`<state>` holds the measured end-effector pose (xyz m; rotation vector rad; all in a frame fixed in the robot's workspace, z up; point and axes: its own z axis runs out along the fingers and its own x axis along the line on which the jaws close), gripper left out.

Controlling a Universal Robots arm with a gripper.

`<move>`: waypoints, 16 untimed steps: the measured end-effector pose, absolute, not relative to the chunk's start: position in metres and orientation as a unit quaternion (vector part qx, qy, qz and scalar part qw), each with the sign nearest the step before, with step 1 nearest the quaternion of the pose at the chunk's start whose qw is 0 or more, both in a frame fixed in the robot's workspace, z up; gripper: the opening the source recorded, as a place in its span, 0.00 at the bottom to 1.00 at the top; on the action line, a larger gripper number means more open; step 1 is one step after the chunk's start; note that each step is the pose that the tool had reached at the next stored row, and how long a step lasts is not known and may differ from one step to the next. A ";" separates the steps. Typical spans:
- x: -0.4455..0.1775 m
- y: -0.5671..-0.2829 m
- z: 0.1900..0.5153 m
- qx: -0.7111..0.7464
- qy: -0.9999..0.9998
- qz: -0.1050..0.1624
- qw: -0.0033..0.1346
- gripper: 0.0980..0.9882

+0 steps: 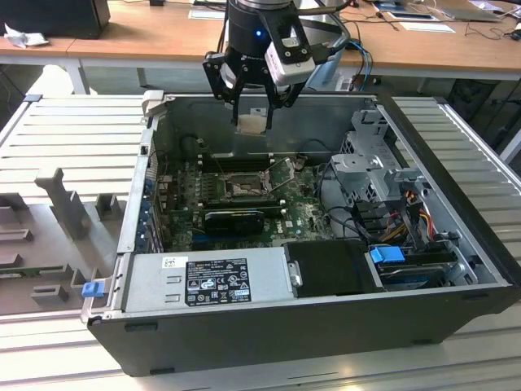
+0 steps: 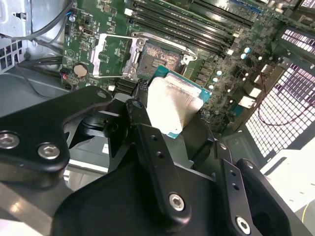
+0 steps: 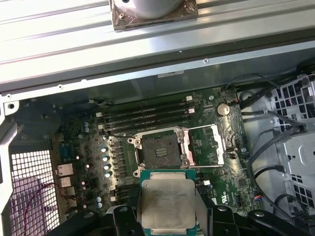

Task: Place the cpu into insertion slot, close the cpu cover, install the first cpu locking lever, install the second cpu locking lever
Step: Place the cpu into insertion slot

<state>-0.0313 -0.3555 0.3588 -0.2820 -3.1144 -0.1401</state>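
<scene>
My gripper (image 1: 252,120) hangs above the open computer case, shut on the cpu (image 1: 251,124), a flat square chip with a pale silver top, gripped by two opposite edges. In both wrist views the cpu (image 3: 167,201) (image 2: 173,105) sits between the black fingers (image 3: 120,216). The insertion slot (image 3: 160,150) (image 2: 160,58) (image 1: 244,189) lies on the green motherboard below, its dark centre bare. The cpu cover (image 3: 212,145) (image 2: 114,56) is swung open to one side of the slot. The cpu floats well above the board, apart from the slot.
Long black memory connectors (image 3: 147,115) run beside the slot. In the exterior view a power supply (image 1: 207,277) fills the case's near side. A metal drive cage (image 1: 374,163) and cables (image 1: 346,208) stand at that view's right, with the case walls (image 1: 155,147) around the board.
</scene>
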 end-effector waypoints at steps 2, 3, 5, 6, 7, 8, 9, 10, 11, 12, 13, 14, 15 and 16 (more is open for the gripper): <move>-0.031 -0.355 0.359 -0.090 -0.995 -0.045 0.006 0.48; -0.031 -0.355 0.359 -0.091 -0.995 -0.045 0.006 0.48; -0.031 -0.355 0.359 -0.093 -0.995 -0.045 0.005 0.48; -0.031 -0.355 0.359 -0.094 -0.995 -0.045 0.005 0.48; -0.031 -0.355 0.359 -0.095 -0.994 -0.045 0.005 0.48; -0.031 -0.355 0.359 -0.097 -0.994 -0.045 0.005 0.48; -0.031 -0.355 0.359 -0.099 -0.994 -0.045 0.005 0.48; -0.031 -0.355 0.359 -0.100 -0.994 -0.045 0.005 0.48; -0.031 -0.355 0.359 -0.101 -0.994 -0.045 0.005 0.48; -0.031 -0.355 0.359 -0.102 -0.994 -0.045 0.005 0.48; -0.031 -0.355 0.359 -0.104 -0.994 -0.045 0.005 0.48; -0.031 -0.355 0.359 -0.105 -0.993 -0.045 0.005 0.48; -0.031 -0.355 0.358 -0.106 -0.993 -0.045 0.005 0.48; -0.031 -0.355 0.358 -0.107 -0.993 -0.045 0.005 0.48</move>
